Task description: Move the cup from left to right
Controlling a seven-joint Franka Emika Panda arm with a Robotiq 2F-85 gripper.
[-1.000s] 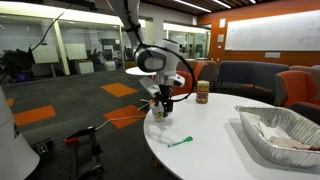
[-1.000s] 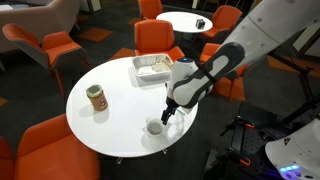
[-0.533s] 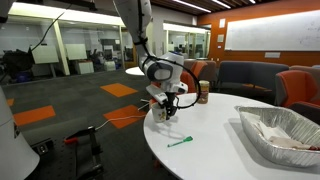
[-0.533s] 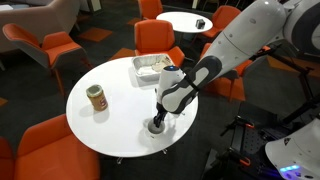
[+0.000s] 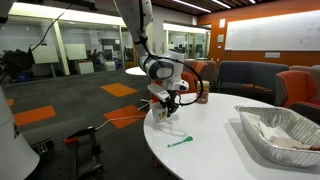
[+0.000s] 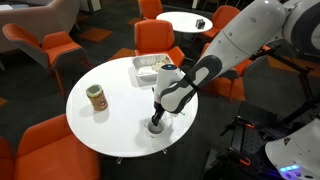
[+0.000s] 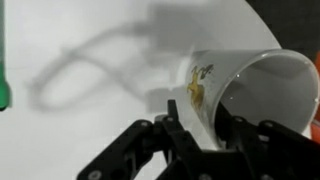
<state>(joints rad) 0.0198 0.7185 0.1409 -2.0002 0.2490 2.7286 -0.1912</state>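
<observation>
The cup point(image 5: 159, 114) point(image 6: 155, 127) is a small white mug that stands near the round table's edge in both exterior views. In the wrist view the cup point(image 7: 255, 80) shows its open mouth and a small yellowish mark on its side. My gripper point(image 5: 163, 107) point(image 6: 157, 119) point(image 7: 205, 128) is down on it. One finger sits outside the wall and the other inside the mouth. The jaws are partly closed astride that wall, and I cannot make out whether they press it. The handle is hidden.
A brown jar point(image 5: 202, 92) point(image 6: 96, 97) with a light lid stands further in on the white table point(image 5: 215, 150) point(image 6: 110, 135). A foil tray point(image 5: 280, 130) point(image 6: 153, 68) lies at the far side. A green pen point(image 5: 180, 142) point(image 7: 3, 95) lies near the cup. Orange chairs surround the table.
The arm came down from just above the cup onto its rim. The jaws narrowed from wide open to astride the wall. The cup has not moved.
</observation>
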